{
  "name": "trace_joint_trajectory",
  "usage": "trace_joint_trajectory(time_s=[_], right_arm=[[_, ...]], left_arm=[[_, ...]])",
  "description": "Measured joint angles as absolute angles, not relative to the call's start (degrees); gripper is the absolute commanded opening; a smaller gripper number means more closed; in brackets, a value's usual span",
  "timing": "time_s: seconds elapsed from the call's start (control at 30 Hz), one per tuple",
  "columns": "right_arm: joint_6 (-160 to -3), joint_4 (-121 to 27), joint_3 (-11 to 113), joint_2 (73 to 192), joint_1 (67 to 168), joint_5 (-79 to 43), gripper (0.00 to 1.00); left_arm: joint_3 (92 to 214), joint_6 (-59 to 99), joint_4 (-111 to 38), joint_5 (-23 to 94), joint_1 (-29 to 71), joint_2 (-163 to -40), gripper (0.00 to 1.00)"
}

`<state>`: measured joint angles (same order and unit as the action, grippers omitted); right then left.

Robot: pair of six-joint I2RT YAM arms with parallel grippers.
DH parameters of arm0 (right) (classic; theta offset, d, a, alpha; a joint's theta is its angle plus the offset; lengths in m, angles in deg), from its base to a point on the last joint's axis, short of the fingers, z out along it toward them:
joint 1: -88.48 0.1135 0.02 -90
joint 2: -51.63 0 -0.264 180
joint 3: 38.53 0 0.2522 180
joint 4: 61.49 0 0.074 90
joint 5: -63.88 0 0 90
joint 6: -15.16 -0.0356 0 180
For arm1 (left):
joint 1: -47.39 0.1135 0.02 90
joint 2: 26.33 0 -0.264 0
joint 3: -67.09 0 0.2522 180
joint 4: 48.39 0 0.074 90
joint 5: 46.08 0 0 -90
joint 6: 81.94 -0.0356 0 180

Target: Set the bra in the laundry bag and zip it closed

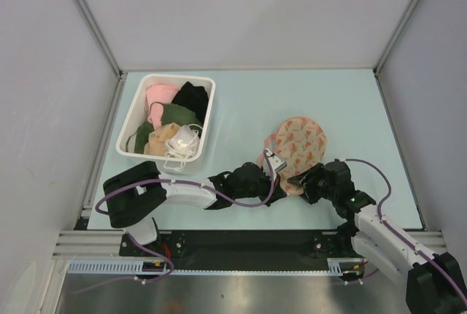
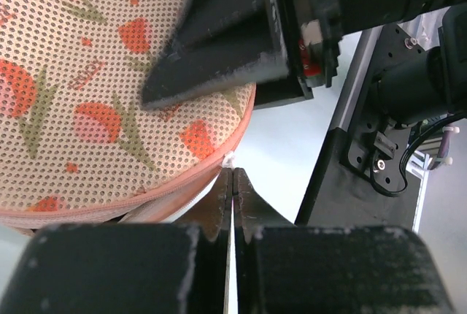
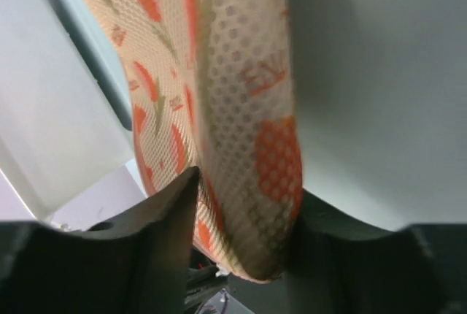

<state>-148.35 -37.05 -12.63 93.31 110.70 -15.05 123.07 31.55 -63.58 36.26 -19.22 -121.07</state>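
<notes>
The laundry bag (image 1: 303,139), an oval beige-pink mesh pouch with orange-red print, lies on the table right of centre with its two halves together. My left gripper (image 1: 273,162) is at the bag's near-left edge. In the left wrist view its jaws (image 2: 233,175) are shut, with a small white zipper pull (image 2: 230,159) at their tips on the pink zipper edge of the bag (image 2: 87,87). My right gripper (image 1: 300,181) is closing on the bag's near edge, and the mesh (image 3: 241,73) is between its fingers (image 3: 244,197). The bra is in the white bin.
A white rectangular bin (image 1: 177,75) stands at the back left, holding pink (image 1: 159,97), black (image 1: 191,98), green (image 1: 175,115) and pale garments. Grey walls enclose the table on three sides. The arm bases sit at the near edge.
</notes>
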Motion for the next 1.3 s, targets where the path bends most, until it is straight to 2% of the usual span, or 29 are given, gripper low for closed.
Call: trace_joint_trajectory(time_s=[0.03, 0.07, 0.13, 0.17, 0.5, 0.7, 0.83, 0.9, 0.93, 0.97, 1.0, 1.03, 1.1, 1.13, 1.2, 1.3], right_arm=[[-148.9, -37.5, -12.6, 94.4, 111.0, -15.6, 0.33], [-149.2, -37.7, -12.7, 95.0, 111.2, -15.9, 0.21], [-150.0, -38.5, -12.7, 96.1, 111.4, -16.9, 0.10], [-150.1, -38.8, -12.7, 96.4, 111.3, -17.1, 0.02], [-142.4, -44.0, -13.6, 103.1, 100.1, -5.6, 0.00], [-131.7, -46.0, -8.2, 114.7, 94.5, 2.2, 0.00], [-124.4, -45.2, 0.7, 125.4, 94.4, 4.5, 0.12], [-121.0, -44.3, 6.5, 130.5, 95.1, 4.8, 0.34], [-120.0, -44.2, 8.5, 131.9, 95.3, 4.9, 0.53], [-119.4, -44.2, 9.7, 132.6, 95.3, 4.9, 0.62], [-118.2, -44.4, 10.7, 133.1, 95.4, 5.0, 0.66], [-118.2, -44.6, 10.8, 133.2, 95.3, 5.0, 0.74], [-117.9, -44.3, 10.2, 132.9, 95.0, 4.9, 0.80], [-117.9, -44.4, 9.5, 132.5, 94.9, 4.8, 0.86], [-118.3, -43.8, 7.3, 130.2, 94.7, 4.4, 0.89], [-120.4, -43.3, 3.1, 124.4, 94.7, 3.7, 0.91]], left_arm=[[123.2, 31.6, -63.6, 36.2, -19.2, -121.2, 0.00], [123.2, 31.7, -63.4, 36.3, -19.2, -121.2, 0.00], [123.3, 32.0, -62.7, 36.8, -19.2, -121.2, 0.00], [123.3, 32.0, -62.3, 37.0, -19.1, -121.2, 0.00], [117.9, 33.6, -59.1, 39.5, -11.4, -118.3, 0.00], [115.6, 33.9, -54.7, 39.1, -4.3, -117.6, 0.00], [115.7, 33.4, -53.0, 37.2, -4.5, -117.7, 0.00], [116.8, 33.4, -52.3, 36.3, -6.4, -117.7, 0.00], [117.4, 33.4, -52.2, 36.1, -7.3, -117.8, 0.00], [117.9, 33.5, -52.2, 35.8, -7.9, -117.8, 0.04], [118.5, 33.5, -52.3, 35.3, -8.6, -117.8, 0.09], [118.9, 33.6, -52.7, 34.9, -9.1, -117.8, 0.21], [118.8, 33.7, -53.0, 34.8, -9.3, -117.7, 0.34], [118.3, 34.1, -53.5, 35.1, -9.3, -117.5, 0.45], [117.3, 34.0, -53.5, 35.6, -9.2, -116.7, 0.54], [116.4, 34.5, -53.4, 36.3, -9.1, -116.0, 0.58]])
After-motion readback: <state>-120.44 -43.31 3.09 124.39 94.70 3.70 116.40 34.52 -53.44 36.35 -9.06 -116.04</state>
